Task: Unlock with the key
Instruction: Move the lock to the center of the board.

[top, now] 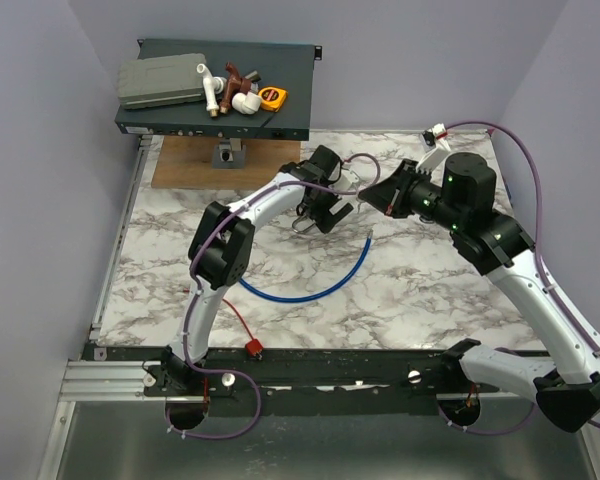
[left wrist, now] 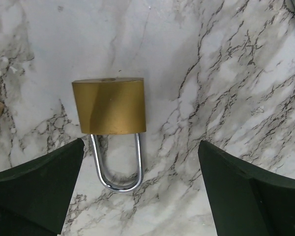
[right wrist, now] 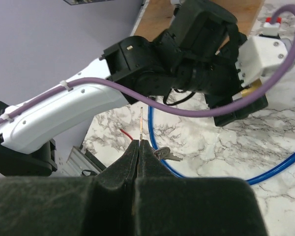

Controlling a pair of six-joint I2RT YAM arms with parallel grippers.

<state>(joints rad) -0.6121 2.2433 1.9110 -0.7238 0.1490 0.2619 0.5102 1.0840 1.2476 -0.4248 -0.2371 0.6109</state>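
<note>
The left claw is spread wide and empty over the brass padlock on the surface, apparently to steady it. The key is pinched edge-on in the closed right claw, blade forward for insertion.

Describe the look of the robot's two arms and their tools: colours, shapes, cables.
Both the left arm and right arm have white shell links between bulky black joints. A purple cable runs along each, fastened with white ties. A green light glows near the right wrist. The left tool and right tool have dark wedge-shaped fingers.
</note>
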